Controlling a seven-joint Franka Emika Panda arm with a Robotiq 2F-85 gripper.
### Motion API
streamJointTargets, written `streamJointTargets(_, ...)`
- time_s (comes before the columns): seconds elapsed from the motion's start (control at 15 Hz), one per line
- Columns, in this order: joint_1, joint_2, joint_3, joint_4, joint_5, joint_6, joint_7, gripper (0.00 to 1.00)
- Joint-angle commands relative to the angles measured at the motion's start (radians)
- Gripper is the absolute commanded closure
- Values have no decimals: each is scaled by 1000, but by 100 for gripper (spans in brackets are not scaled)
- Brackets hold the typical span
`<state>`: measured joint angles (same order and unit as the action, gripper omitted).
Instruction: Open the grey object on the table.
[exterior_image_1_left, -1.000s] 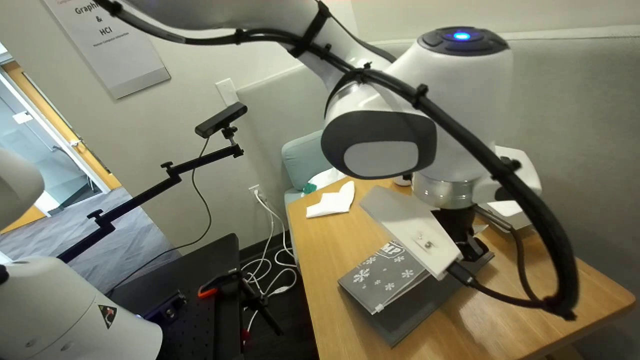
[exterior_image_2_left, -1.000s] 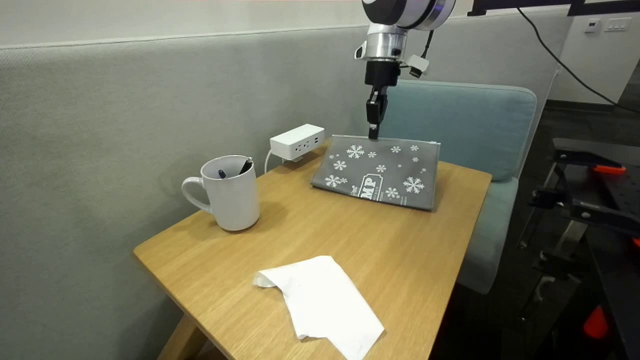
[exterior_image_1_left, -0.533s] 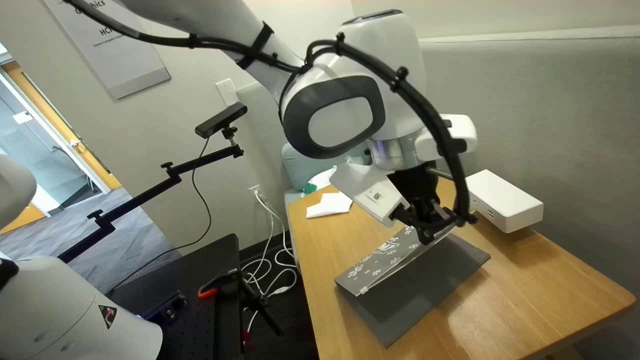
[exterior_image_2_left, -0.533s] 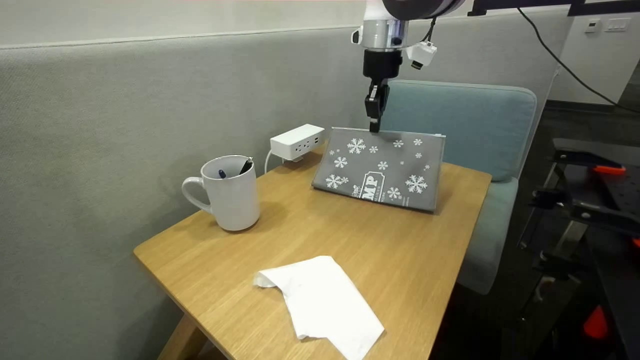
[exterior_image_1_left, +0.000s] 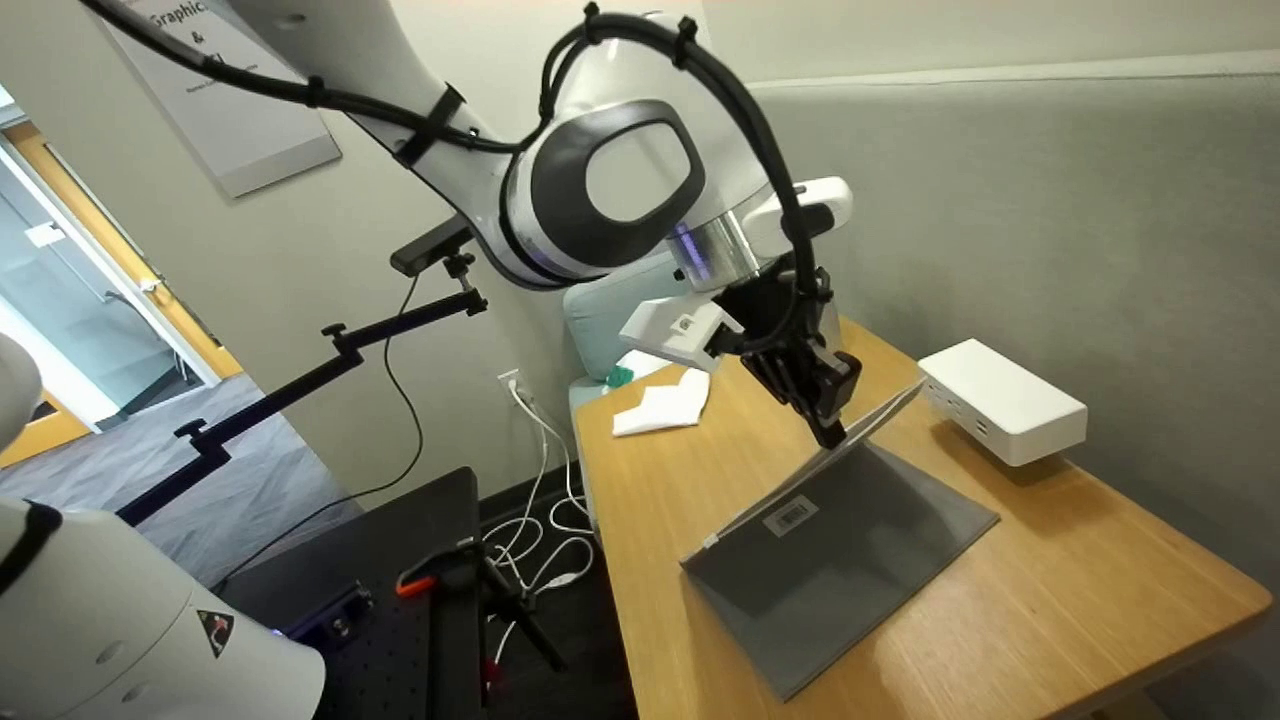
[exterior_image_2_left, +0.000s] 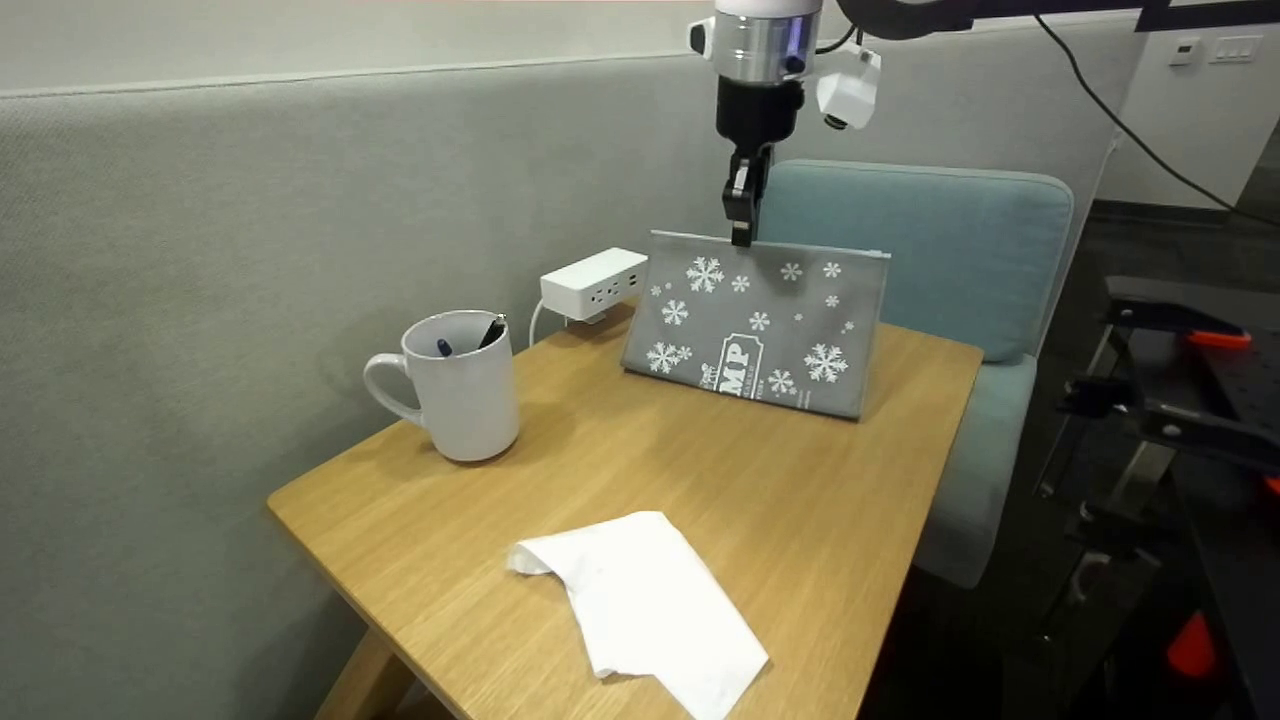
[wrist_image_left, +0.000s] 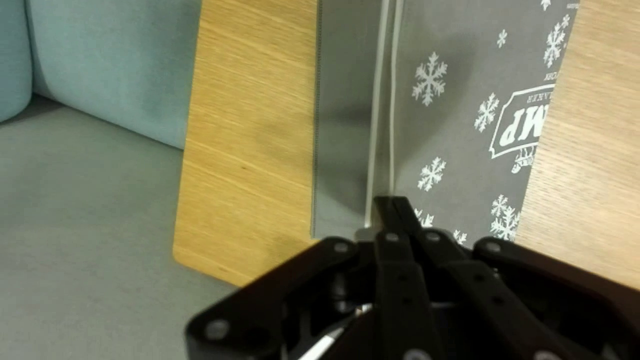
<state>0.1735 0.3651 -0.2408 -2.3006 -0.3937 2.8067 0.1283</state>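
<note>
The thin grey rectangular folder (exterior_image_2_left: 770, 330), printed with white snowflakes, is cut off by the top of the wrist view; the black two-finger gripper (wrist_image_left: 393, 199) covers a short length of its white-trimmed edge; the jaws stand narrow, pinching that edge, though how many layers they hold cannot be made out. The folder is on the rectangular light wood-coloured desk (exterior_image_2_left: 600, 450), near a teal upholstered seat (exterior_image_2_left: 910, 250); its snowflake panel is tilted up, while a plain grey panel lies on the desk; a small white label (exterior_image_1_left: 790, 515) shows below the raised edge, its print too small to read; a white rectangular outlet box (exterior_image_1_left: 1003, 395) stands near the folder; a white handled mug (exterior_image_2_left: 465, 400) and a loose white sheet (exterior_image_2_left: 650, 605) are well apart from it; the white robot arm (exterior_image_1_left: 640, 175), its upper links cut off, stands above the folder in both exterior views.
</note>
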Motion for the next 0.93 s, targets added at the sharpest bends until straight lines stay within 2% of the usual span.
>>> streamJointTargets(0.0,69,-64,-34,-52,-122,-6,110,100)
streamJointTargets(0.33,98,-97,-8,-74,-235,-24,196,100)
streamJointTargets(0.67,140,-133,-18,-113,-251,-28,190,100)
streamJointTargets(0.87,166,-165,-56,-122,-306,-21,255,100)
